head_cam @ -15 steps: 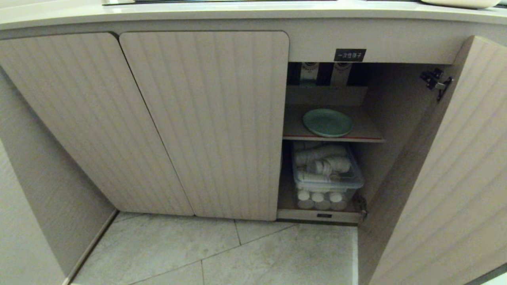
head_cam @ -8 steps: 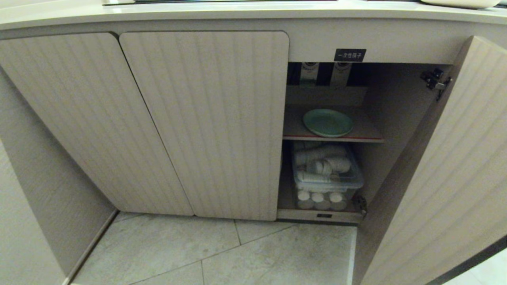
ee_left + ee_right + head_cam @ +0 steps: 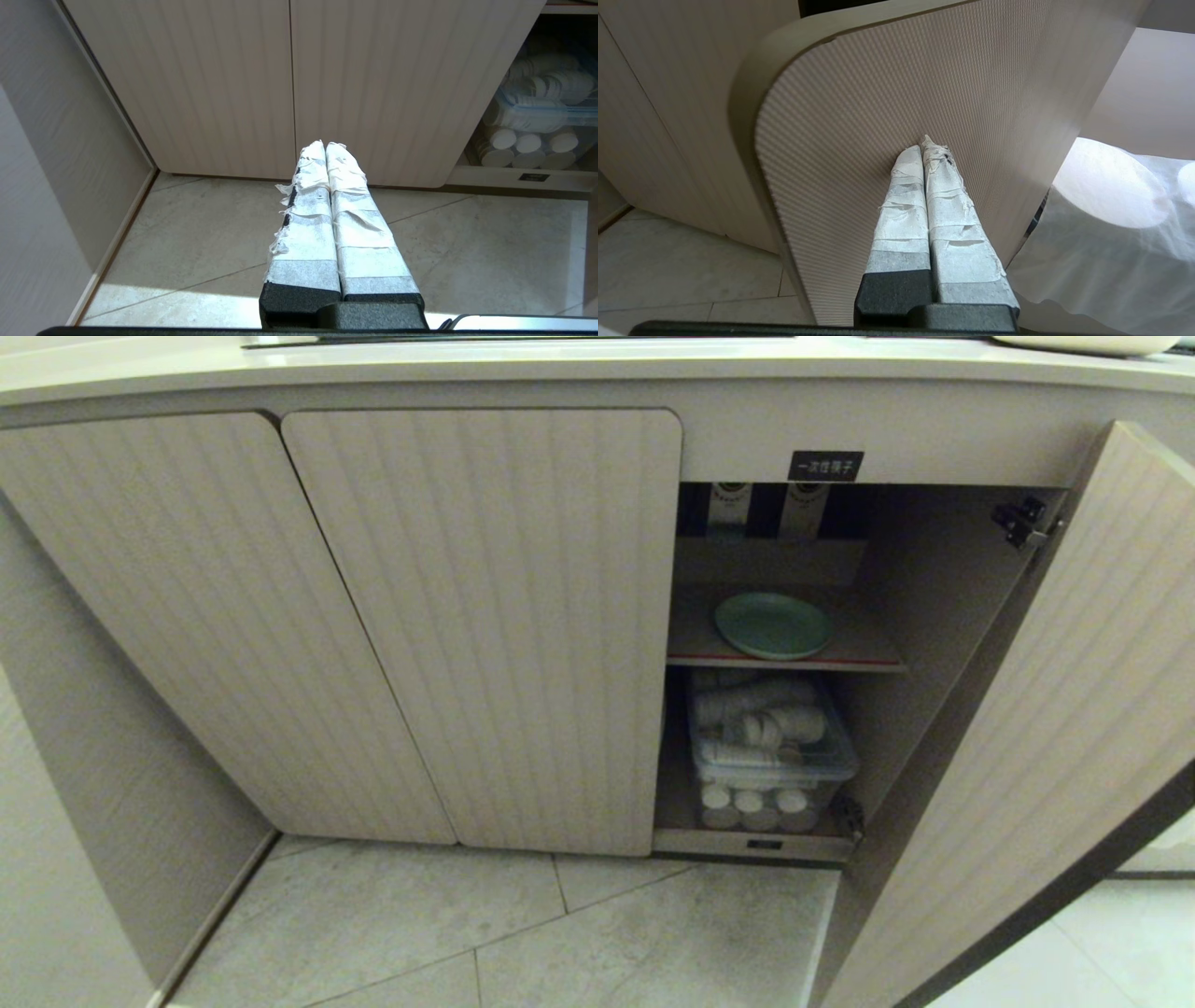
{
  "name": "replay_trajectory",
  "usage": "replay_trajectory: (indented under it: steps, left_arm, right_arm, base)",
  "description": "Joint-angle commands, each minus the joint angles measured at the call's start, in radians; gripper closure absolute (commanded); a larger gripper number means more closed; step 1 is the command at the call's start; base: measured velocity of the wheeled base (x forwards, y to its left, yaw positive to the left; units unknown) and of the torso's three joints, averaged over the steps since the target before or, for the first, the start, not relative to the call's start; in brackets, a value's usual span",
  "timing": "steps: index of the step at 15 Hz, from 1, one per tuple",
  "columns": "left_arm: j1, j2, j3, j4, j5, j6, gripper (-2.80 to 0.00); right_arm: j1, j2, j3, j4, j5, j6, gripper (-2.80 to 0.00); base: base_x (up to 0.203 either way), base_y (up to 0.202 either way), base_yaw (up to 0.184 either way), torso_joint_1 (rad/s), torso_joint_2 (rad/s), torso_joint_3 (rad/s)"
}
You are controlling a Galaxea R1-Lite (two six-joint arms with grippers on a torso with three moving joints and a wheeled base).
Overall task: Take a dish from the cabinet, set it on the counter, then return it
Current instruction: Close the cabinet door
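Right gripper (image 3: 923, 144): nearest of all, fingers clenched together on nothing, tips against the ribbed outer face of the open door (image 3: 896, 116).
Left gripper (image 3: 325, 145): parked low over the floor (image 3: 196, 233), fingers clenched and empty, pointing at the two shut doors.
Door: swung out on the right of the opening, hinge (image 3: 1025, 520) exposed; the way in looks free.
Bin (image 3: 770, 747): clear lidded box of white cups on the cabinet (image 3: 485, 616) floor, under the shelf.
Shelf (image 3: 691, 644): red-edged, halfway up the opening.
Dish (image 3: 773, 624): mint green, lying flat on the shelf, toward its front.
Label (image 3: 825, 465): small and black, above the opening.
Worktop (image 3: 560, 364): farthest, running along the top; only its front rim shows.
Step in hand: I'd say door-closing, with the dish already returned.
Next move: the right arm keeps pushing the door's outer face, fingers shut, to close it.
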Motion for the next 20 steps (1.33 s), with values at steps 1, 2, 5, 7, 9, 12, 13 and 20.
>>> replay_trajectory:
  steps: [1,2,5,7,9,12,13,20]
  left_arm:
    - [0.000,0.000,0.000,0.000,0.002,0.000,0.00]
    - [0.000,0.000,0.000,0.000,0.002,0.000,0.00]
    - [0.000,0.000,0.000,0.000,0.000,0.000,0.00]
    - [0.000,0.000,0.000,0.000,0.000,0.000,0.00]
    - [0.000,0.000,0.000,0.000,0.002,0.000,0.00]
    - [0.000,0.000,0.000,0.000,0.002,0.000,0.00]
    - [0.000,0.000,0.000,0.000,0.000,0.000,0.00]
    - [0.000,0.000,0.000,0.000,0.002,0.000,0.00]
  right_arm:
    - [-0.012,0.047,0.004,-0.019,-0.003,-0.001,0.00]
    - [-0.018,0.064,0.001,-0.024,-0.003,0.000,0.00]
    - [-0.034,0.124,-0.007,-0.067,-0.003,0.009,0.00]
    - [-0.062,0.167,-0.007,-0.103,-0.003,0.012,0.00]
    - [-0.069,0.214,-0.005,-0.139,-0.003,0.032,0.00]
    - [-0.073,0.314,-0.004,-0.232,-0.003,0.068,0.00]
    - [-0.073,0.341,-0.003,-0.270,-0.003,0.075,0.00]
    - [-0.083,0.611,-0.081,-0.460,-0.002,0.144,0.00]
  base:
    - [0.000,0.000,0.000,0.000,0.00,0.000]
    - [0.000,0.000,0.000,0.000,0.00,0.000]
    - [0.000,0.000,0.000,0.000,0.00,0.000]
    - [0.000,0.000,0.000,0.000,0.00,0.000]
    - [0.000,0.000,0.000,0.000,0.00,0.000]
    - [0.000,0.000,0.000,0.000,0.00,0.000]
    - [0.000,0.000,0.000,0.000,0.00,0.000]
    - [0.000,0.000,0.000,0.000,0.00,0.000]
